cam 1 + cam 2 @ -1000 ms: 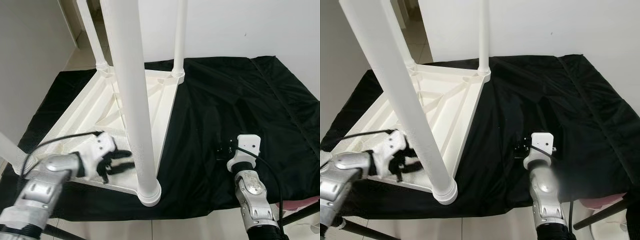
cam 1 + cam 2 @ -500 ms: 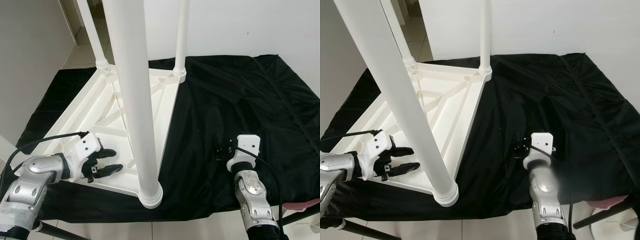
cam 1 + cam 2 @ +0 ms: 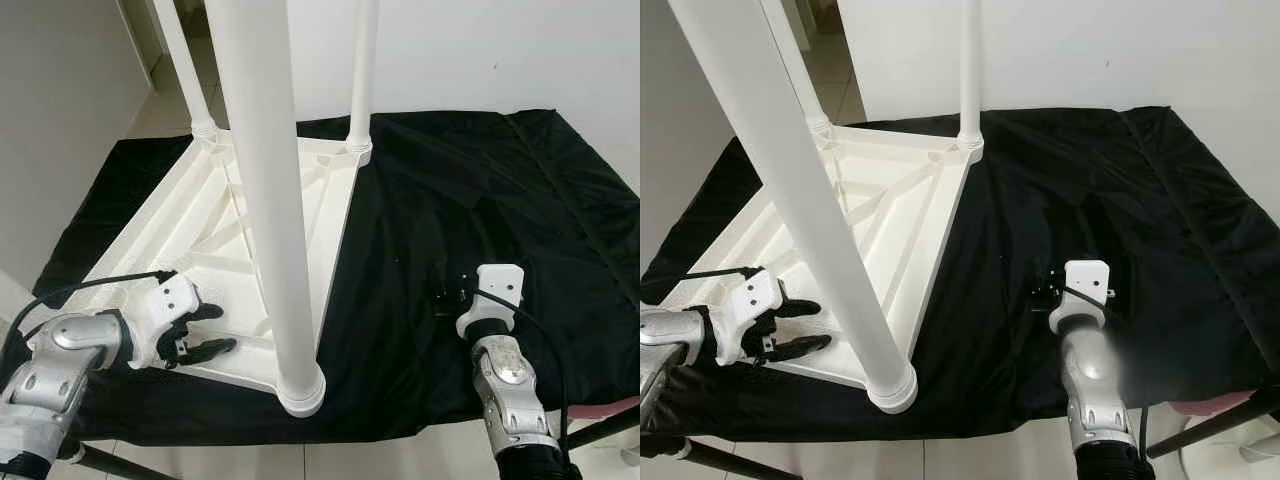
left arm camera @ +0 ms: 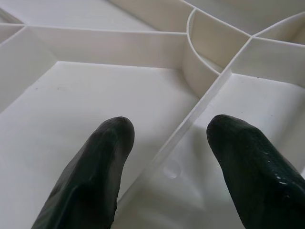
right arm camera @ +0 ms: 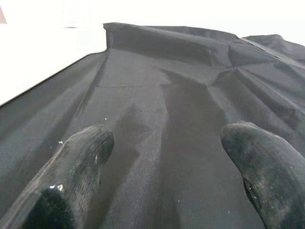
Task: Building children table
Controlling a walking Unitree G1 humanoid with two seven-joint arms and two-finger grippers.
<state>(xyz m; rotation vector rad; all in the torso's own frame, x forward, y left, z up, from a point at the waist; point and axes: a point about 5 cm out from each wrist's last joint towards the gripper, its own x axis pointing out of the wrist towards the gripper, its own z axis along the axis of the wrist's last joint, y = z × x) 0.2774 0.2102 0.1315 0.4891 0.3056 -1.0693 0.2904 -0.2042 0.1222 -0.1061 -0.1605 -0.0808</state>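
L gripper (image 3: 205,330): fingers apart, holding nothing; tips hovered over the table (image 3: 180,225) underside near its front-left edge, just left of the near leg (image 3: 262,190).
Change vs earlier: L gripper had drawn back left, away from near leg; 1 s before it was right beside it. Head cam shifted a bit too.
R gripper (image 3: 452,297): fingers apart, empty, over the cloth (image 3: 480,190), well apart from table; barely moved.
Table: upside down on cloth, legs up.
Hard to see: leg tops cut off by frame; R fingertips dark against cloth in head views.
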